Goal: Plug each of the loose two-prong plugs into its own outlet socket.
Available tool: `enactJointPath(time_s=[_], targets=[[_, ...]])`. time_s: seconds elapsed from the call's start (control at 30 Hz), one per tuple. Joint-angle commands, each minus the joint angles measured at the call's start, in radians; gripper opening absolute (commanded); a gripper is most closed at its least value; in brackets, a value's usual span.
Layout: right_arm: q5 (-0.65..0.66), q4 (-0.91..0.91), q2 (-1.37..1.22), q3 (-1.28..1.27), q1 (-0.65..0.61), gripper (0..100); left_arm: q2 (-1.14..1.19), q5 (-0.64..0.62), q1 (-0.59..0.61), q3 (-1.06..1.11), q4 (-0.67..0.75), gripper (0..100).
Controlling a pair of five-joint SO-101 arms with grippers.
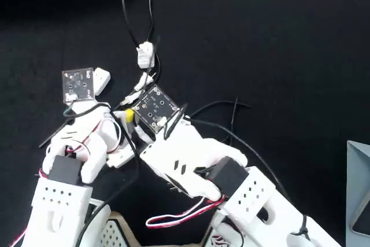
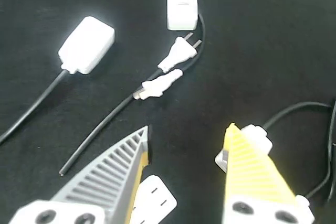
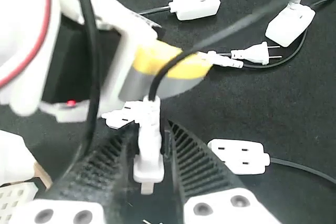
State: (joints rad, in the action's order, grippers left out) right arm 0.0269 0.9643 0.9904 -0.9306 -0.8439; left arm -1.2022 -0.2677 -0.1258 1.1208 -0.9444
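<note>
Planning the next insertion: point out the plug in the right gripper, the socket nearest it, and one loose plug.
held plug [image 3: 148, 153]: right wrist view, middle of its white body.
nearest socket [image 3: 239, 156]: right wrist view, slotted face.
loose plug [image 3: 254, 54]: right wrist view, body behind the prongs.

Count recorded: white outlet sockets [image 3: 195, 2] [image 3: 290, 24] [image 3: 239, 156], three in number. White two-prong plugs [image 3: 257, 53] [image 3: 223, 60] [image 3: 148, 150], likewise three in number. Robot arms [image 1: 75, 160] [image 1: 196, 157], two.

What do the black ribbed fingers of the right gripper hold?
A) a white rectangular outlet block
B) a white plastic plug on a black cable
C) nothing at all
B: in the right wrist view the right gripper is shut on the white plastic plug, whose black cable leads away from it.
</note>
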Motion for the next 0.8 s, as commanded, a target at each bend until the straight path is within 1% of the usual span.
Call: enactJointPath(time_s=[0.0, 0.13, 0.2, 0.27, 0.33, 0.4, 0.47, 0.63, 0.7, 0.77], targets=[[0.003, -0.021, 0.021, 0.010, -0.012, 1.1, -0.014, -0.008, -0.044, -0.062, 0.011, 24], [0.000, -0.020, 0.018, 0.008, -0.011, 1.1, -0.087, -0.008, -0.045, -0.051, 0.006, 23], [0.000, -0.020, 0.018, -0.001, -0.011, 1.1, -0.157, -0.006, -0.045, -0.053, -0.034, 24], [0.000, -0.021, 0.016, -0.007, -0.011, 1.1, -0.236, 0.026, -0.058, -0.053, -0.072, 24], [-0.002, -0.021, 0.016, -0.007, -0.011, 1.1, -0.311, 0.074, -0.101, -0.044, -0.109, 24], [-0.002, -0.021, 0.016, -0.005, -0.011, 1.1, -0.377, 0.094, -0.131, -0.008, -0.124, 24], [-0.002, -0.021, 0.016, -0.005, -0.011, 1.1, -0.430, 0.098, -0.133, 0.025, -0.126, 24], [-0.002, -0.015, 0.016, -0.005, -0.011, 1.1, -0.502, 0.098, -0.028, 0.051, -0.132, 24], [-0.008, -0.015, 0.016, -0.005, -0.011, 1.1, -0.506, 0.098, 0.059, 0.051, -0.133, 23], [-0.035, -0.018, 0.015, -0.005, -0.011, 1.1, -0.506, 0.098, 0.179, 0.054, -0.133, 23]])
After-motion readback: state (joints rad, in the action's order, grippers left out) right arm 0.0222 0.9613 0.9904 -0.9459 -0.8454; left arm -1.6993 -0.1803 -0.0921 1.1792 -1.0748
